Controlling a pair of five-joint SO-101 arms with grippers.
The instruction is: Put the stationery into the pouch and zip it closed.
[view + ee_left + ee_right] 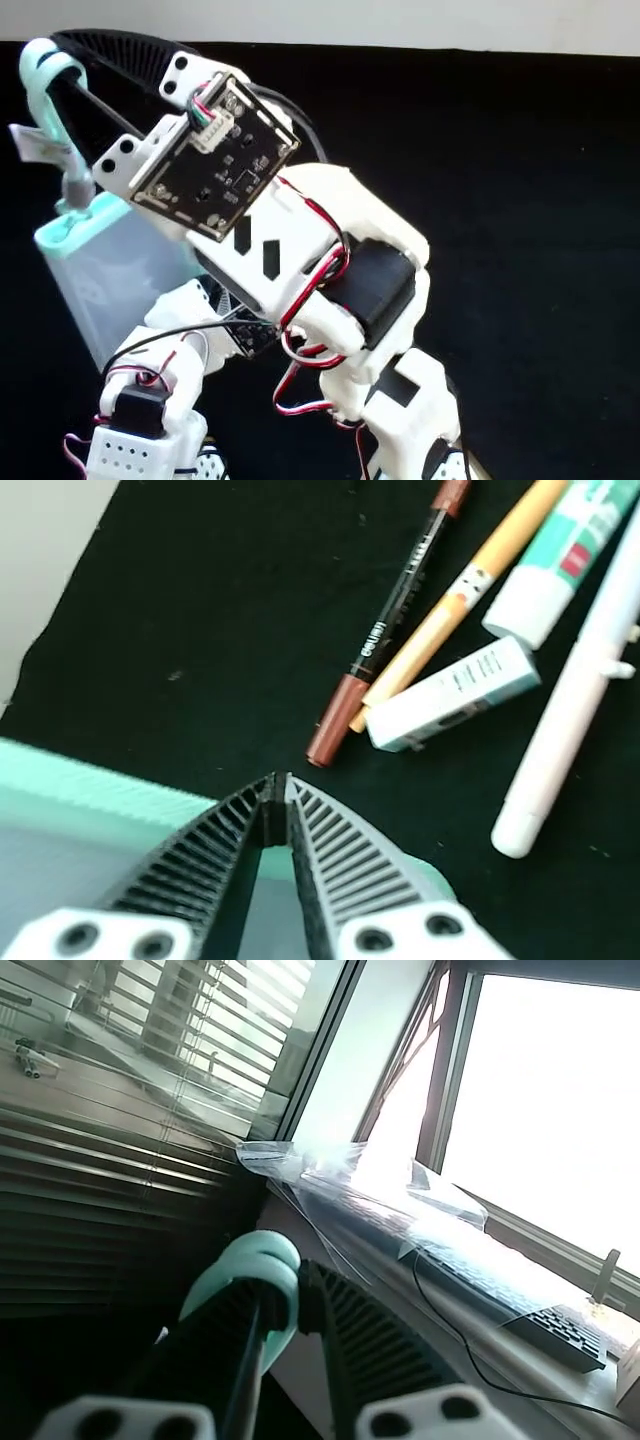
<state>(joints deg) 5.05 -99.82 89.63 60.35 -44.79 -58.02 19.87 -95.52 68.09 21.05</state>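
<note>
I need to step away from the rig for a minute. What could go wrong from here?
1. The right gripper grips the pouch by its mint loop alone; the rounded loop could slip out and the pouch sag or fall.
2. The left gripper is shut on the pouch's rim, so neither arm is free, while the brown pencil, orange pen and white pen lie outside on the table; zipping now would leave them out.

The table [200,630] has a black cloth on it, with a loose bunch of stuff on top. There's a brown pen [385,630] right beside an orange pen [460,590], a small white box [452,695] touching the orange one, a white-and-teal tube [560,555], and a white pen [570,700].
</note>
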